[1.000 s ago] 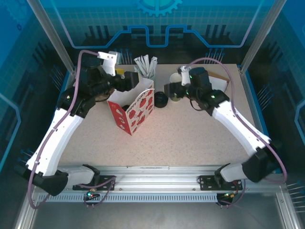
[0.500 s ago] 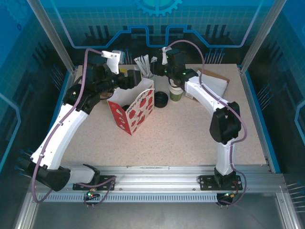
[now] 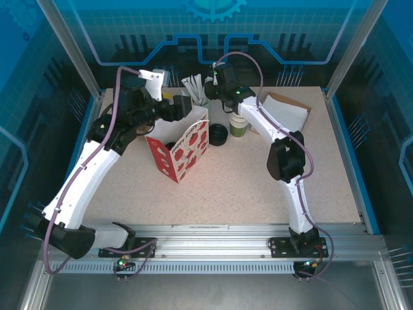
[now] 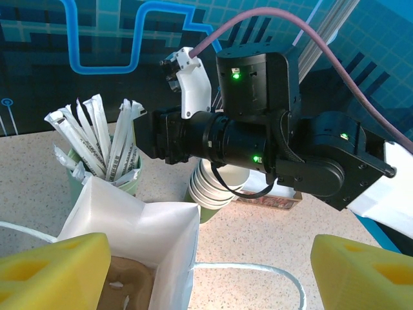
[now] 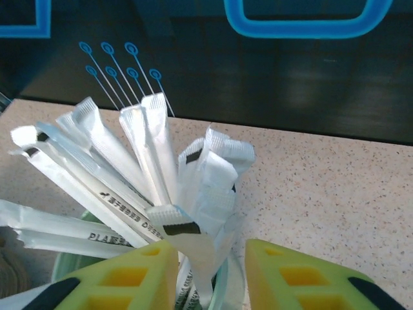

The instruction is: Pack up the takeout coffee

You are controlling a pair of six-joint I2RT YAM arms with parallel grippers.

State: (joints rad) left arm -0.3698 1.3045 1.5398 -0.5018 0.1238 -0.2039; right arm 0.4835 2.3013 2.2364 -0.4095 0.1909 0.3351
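One paper bag (image 3: 184, 150), white with red strawberries, stands open on the table (image 3: 258, 187). In the left wrist view it holds one brown pulp carrier (image 4: 129, 284), and two white cord handles show at its mouth.

One takeout coffee (image 3: 218, 134) is a cup seen from above by its round black lid. It stands on the table at 3 o'clock from the bag, just beside it and outside it.

At 2 o'clock from the coffee is one stack of green cups (image 3: 238, 124). Several white rims are nested there, and I cannot count them exactly.

At 12 o'clock from the bag stands one pale-green cup (image 5: 71, 265) of white wrapped sticks (image 5: 148, 148). There are about ten sticks, fanned out.

One white sheet (image 3: 287, 108) lies on brown card at 2 o'clock from the stack.

The left gripper (image 4: 206, 258) hangs over the bag's mouth. Its two yellow fingers (image 4: 51, 271) are spread wide and clasp nothing.

The right gripper (image 5: 213, 258) is down at the stick cup. Its two yellow fingers (image 5: 122, 278) are drawn near each other with a wrapped stick or two in the gap. I cannot tell whether they pinch them.
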